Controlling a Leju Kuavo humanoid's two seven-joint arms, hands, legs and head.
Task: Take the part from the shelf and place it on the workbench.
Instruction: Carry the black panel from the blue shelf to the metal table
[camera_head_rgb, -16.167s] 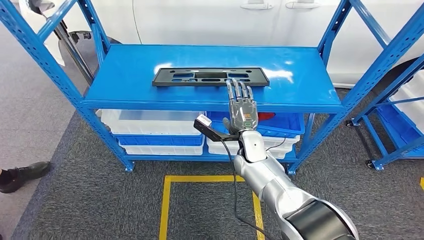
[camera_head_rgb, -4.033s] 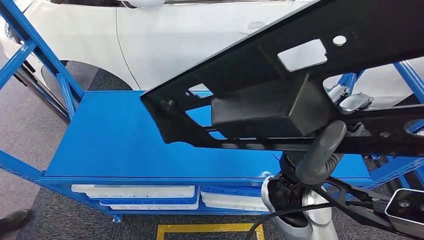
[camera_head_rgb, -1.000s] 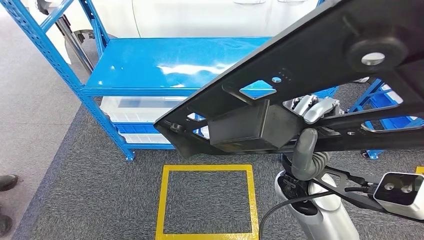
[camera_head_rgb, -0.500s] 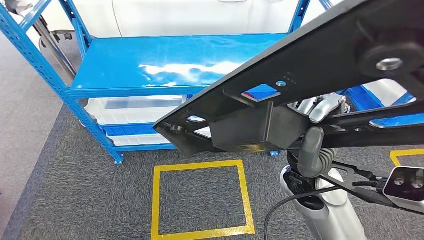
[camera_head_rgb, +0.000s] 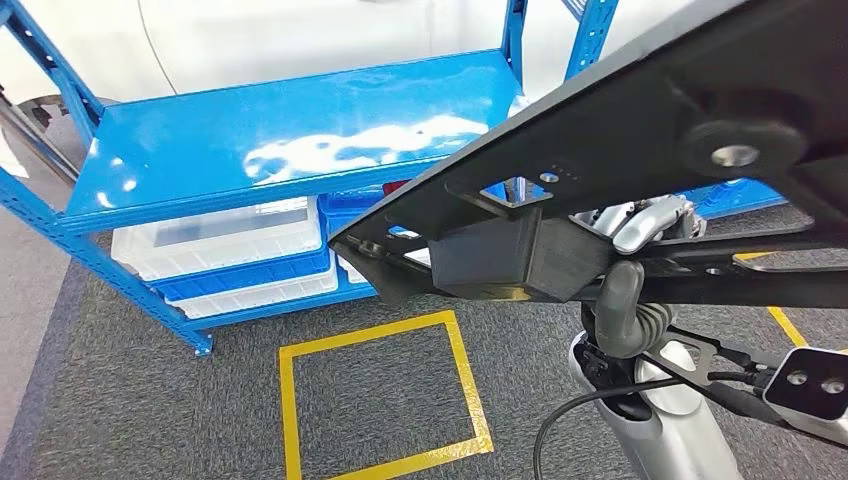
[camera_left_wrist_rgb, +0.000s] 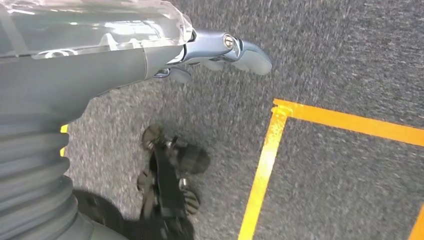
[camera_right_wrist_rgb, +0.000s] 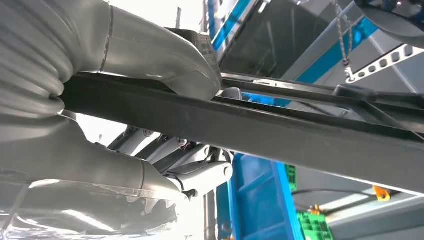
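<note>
The right hand (camera_head_rgb: 640, 225) grips the long black perforated plastic part (camera_head_rgb: 620, 150) from beneath, raised high; the left hand (camera_left_wrist_rgb: 220, 50) holds nothing, fingers open.

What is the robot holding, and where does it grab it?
The right hand grips the long black part by its lower edge rail, thumb on one side and fingers on the other. The left hand holds nothing.
</note>
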